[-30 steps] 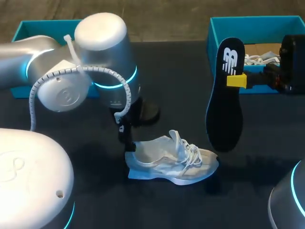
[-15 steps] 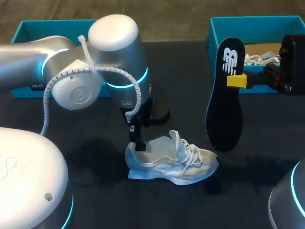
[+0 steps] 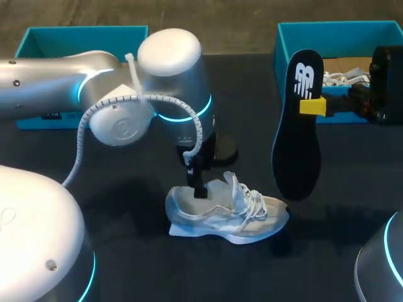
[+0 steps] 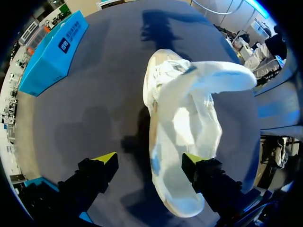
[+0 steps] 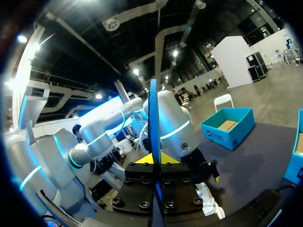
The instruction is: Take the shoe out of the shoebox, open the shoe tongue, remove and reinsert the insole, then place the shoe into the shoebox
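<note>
Dark tabletop (image 3: 126, 207) — shoe (image 3: 227, 217) lies centre, toe pointing to my right. Left hand (image 4: 150, 160), spread wide, hangs over the heel opening. Right hand (image 3: 315, 106) pinches the insole (image 3: 297, 145) upright just past the toe — long axes roughly perpendicular, needs tilting.

Left arm (image 3: 170, 94) reaches over the heel of the shoe (image 3: 245, 214); the insole (image 3: 297, 126) hangs close beside its toe.
</note>
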Controlling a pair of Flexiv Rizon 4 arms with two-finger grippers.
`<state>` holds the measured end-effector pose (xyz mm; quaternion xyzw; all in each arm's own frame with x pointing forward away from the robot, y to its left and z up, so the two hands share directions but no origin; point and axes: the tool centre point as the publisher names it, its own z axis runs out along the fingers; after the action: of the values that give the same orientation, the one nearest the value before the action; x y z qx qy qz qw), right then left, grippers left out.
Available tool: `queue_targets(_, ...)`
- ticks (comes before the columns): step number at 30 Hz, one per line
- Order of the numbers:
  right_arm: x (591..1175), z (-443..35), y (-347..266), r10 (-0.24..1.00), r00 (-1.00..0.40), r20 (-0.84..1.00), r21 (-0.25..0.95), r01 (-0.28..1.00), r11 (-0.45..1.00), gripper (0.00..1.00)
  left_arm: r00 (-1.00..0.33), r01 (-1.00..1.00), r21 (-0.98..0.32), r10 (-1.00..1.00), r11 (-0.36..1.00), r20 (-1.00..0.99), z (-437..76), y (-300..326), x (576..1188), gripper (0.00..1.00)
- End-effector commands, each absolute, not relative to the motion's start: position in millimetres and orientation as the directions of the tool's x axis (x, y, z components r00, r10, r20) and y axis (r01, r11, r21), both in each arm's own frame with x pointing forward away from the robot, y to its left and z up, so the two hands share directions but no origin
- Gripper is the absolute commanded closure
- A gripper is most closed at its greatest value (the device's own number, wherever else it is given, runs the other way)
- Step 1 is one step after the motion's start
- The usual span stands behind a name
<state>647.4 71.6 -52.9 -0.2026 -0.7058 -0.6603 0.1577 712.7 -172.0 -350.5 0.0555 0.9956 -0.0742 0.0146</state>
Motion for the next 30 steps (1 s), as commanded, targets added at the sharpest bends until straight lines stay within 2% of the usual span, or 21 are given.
queue_targets(1,648.2,-53.6,73.1,0.078,-0.869,0.489,0.869,0.494,0.045,1.0,-0.995,0.1,-0.136,0.098,0.986,-0.025,-364.8,-184.5,719.0,0.15)
queue_targets(4,648.2,-53.6,73.1,0.078,-0.869,0.489,0.869,0.494,0.045,1.0,-0.995,0.097,-0.142,0.095,0.985,-0.016,-369.5,-187.8,719.3,0.24)
queue_targets(15,648.2,-53.6,73.1,0.078,-0.869,0.489,0.869,0.494,0.045,1.0,-0.996,0.088,-0.14,0.088,0.986,-0.002,-383.3,-195.8,711.0,0.4)
queue_targets(22,648.2,-53.6,73.1,0.078,-0.869,0.489,0.869,0.494,0.045,1.0,-0.997,0.073,-0.138,0.073,0.988,-0.001,-385.4,-195.4,714.6,0.55)
queue_targets(25,648.2,-53.6,73.1,0.078,-0.869,0.489,0.869,0.494,0.045,1.0,-0.998,0.069,-0.137,0.069,0.988,0.0,-386.0,-195.0,715.8,0.67)
queue_targets(29,648.2,-53.6,73.1,0.078,-0.869,0.489,0.869,0.494,0.045,1.0,-0.998,0.068,-0.135,0.068,0.989,0.003,-387.1,-195.3,716.7,0.78)
queue_targets(30,648.2,-53.6,73.1,0.078,-0.869,0.489,0.869,0.494,0.045,1.0,-0.998,0.068,-0.135,0.068,0.989,0.003,-387.1,-195.3,716.7,0.78)
